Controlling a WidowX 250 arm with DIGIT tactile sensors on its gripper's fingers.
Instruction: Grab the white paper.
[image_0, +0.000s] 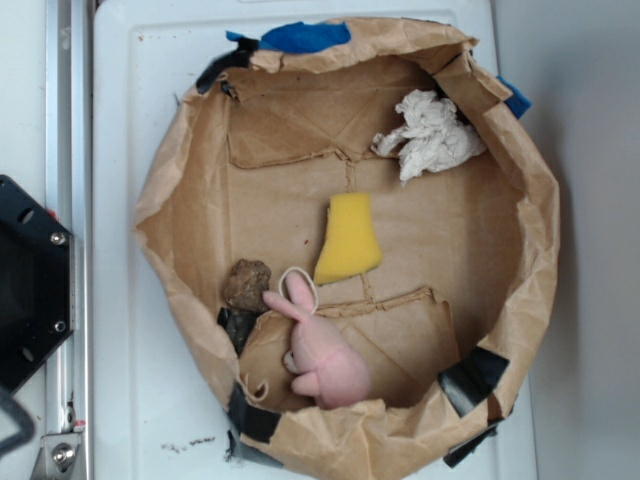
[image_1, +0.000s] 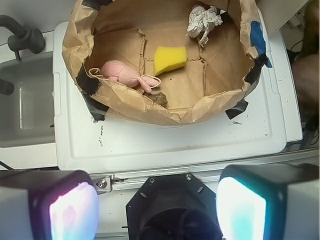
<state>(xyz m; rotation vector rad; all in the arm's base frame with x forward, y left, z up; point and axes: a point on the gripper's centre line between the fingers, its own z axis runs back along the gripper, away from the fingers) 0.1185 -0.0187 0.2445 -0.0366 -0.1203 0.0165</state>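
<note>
- Claw (image_1: 157, 207): only in the wrist view, two blurred fingers at the bottom corners, jaws spread wide, nothing between them. One finger (image_1: 47, 207) at 7 o'clock, the other at 5 o'clock. Well apart from every item, off the bin.
- Black mount (image_1: 172, 207) sits between the fingers at 6 o'clock; same black base (image_0: 30, 280) at 9 o'clock in the exterior view.
- Metal rail (image_0: 65, 150) runs just beside the base along the edge of the white desk (image_0: 130, 100).
- One container: brown paper bin (image_0: 170, 290), crumpled rolled-down walls, cardboard floor, black tape patches on the rim, blue tape (image_0: 300, 36) at 12 o'clock.
- Bin holds four loose items, one of each.
- 1 white paper (image_0: 430, 133): crumpled wad, at 1–2 o'clock in the bin in the exterior view, touching the wall there. In the wrist view it is at the far side, about 1 o'clock (image_1: 202, 20). Untouched, far from the claw.
- 1 yellow sponge (image_0: 348, 240): wedge shape, near bin centre, flat on the floor, apart from the paper.
- 1 pink plush bunny (image_0: 322, 350): at 6 o'clock, lying down, an ear near the sponge's lower corner; contact unclear.
- 1 brown lump (image_0: 246, 284): at 8 o'clock by the wall, just beside the bunny's head; cannot tell what it is.
- Wrist view, 9 o'clock: sink-like basin (image_1: 25, 110) with a dark faucet (image_1: 22, 35), beside the desk.
</note>
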